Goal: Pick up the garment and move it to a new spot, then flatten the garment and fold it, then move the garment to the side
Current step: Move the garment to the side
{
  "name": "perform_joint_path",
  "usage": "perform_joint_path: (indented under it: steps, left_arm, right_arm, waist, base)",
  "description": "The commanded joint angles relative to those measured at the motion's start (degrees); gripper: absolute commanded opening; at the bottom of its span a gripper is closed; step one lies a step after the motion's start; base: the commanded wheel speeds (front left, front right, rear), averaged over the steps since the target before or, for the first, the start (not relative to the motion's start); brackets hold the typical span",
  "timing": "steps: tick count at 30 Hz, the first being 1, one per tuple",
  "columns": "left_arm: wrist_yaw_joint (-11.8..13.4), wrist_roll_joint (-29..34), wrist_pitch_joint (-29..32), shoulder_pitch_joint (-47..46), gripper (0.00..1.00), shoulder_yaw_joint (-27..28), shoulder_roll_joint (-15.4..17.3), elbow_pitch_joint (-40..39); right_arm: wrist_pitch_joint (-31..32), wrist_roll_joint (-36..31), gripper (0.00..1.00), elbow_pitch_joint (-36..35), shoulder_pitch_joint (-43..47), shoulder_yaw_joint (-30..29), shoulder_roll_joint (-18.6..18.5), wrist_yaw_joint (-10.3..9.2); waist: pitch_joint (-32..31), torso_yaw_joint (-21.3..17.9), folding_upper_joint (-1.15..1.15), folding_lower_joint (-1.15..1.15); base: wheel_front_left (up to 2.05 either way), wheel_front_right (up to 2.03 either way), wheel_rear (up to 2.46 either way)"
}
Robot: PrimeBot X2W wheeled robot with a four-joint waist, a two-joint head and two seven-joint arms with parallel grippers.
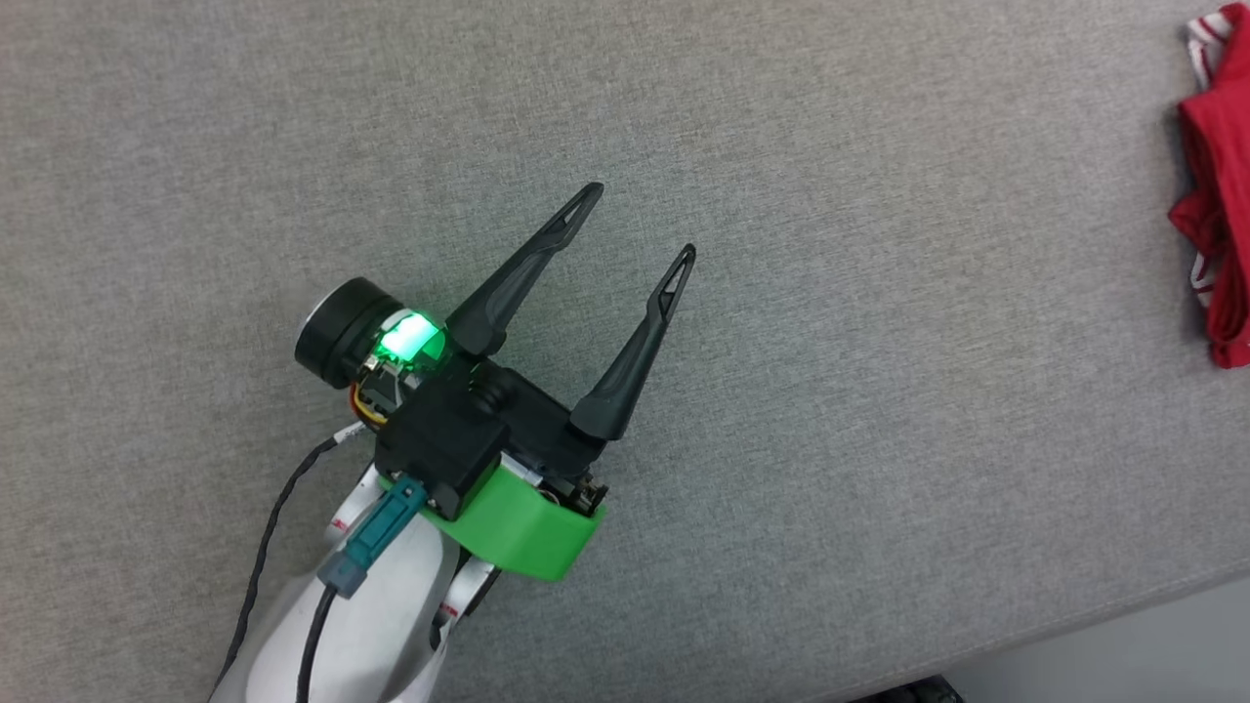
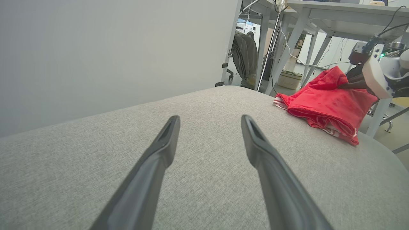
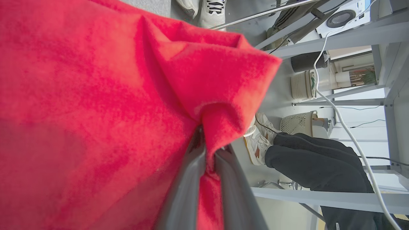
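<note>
The garment [image 1: 1216, 195] is a bunched red shirt with white striped trim, lying at the right edge of the head view on the grey cushion. In the left wrist view the garment [image 2: 322, 105] sits at the cushion's far right, one corner lifted by my right gripper [image 2: 346, 84]. My right gripper [image 3: 207, 140] is shut on a pinched fold of the garment [image 3: 96, 111], with red cloth between its fingers. My left gripper [image 1: 645, 223] hovers open over bare cushion, well left of the shirt, with nothing between its fingers [image 2: 166, 143].
The grey fabric cushion [image 1: 830, 439] slopes to an edge at the lower right. Beyond it are grey table legs [image 2: 287, 41], cables, wicker baskets [image 3: 298, 123], and a person's legs in dark trousers [image 3: 319, 166] with white shoes. A pale wall [image 2: 111, 48] stands behind.
</note>
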Motion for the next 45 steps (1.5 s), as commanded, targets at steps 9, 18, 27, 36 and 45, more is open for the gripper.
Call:
perform_joint_path:
  steps: [9,18,27,36,45]
  left_arm:
    - [-0.15,0.68,-0.33,-0.89,1.0,0.68,-0.75,-1.6]
    - [-0.15,-0.19,-0.33,-0.18,1.0,1.11,-2.49,-0.55]
    - [-0.15,-3.48,-0.33,3.98,1.0,5.47,-5.44,3.15]
    - [-0.15,-4.76,-0.33,10.98,1.0,13.69,-7.92,6.96]
    - [-0.15,-4.63,-0.33,16.82,1.0,18.81,-9.5,10.88]
  right_arm:
    - [-4.13,-3.97,0.0,6.32,-4.54,-3.65,2.33,-0.11]
    - [-5.71,-6.0,1.0,8.88,-5.73,-5.31,3.46,-0.11]
    - [-8.09,-4.32,1.0,4.75,-4.07,-3.66,4.69,-0.11]
    - [-9.41,4.26,1.0,-8.34,3.02,-1.87,9.93,-0.11]
    - [-13.57,10.62,1.0,-21.93,16.47,-4.19,21.26,-0.11]
  waist:
    - [3.3,3.03,0.0,-0.01]
    - [-0.45,4.12,0.0,-0.01]
    - [-11.02,5.67,0.0,-0.01]
    - [-22.37,8.5,0.0,-0.01]
    - [-29.56,11.45,0.0,-0.01]
  base:
    - [0.0,0.0,0.0]
    - [0.0,0.0,0.0]
    - [0.0,0.0,0.0]
    - [0.0,0.0,0.0]
    - [0.0,0.0,0.0]
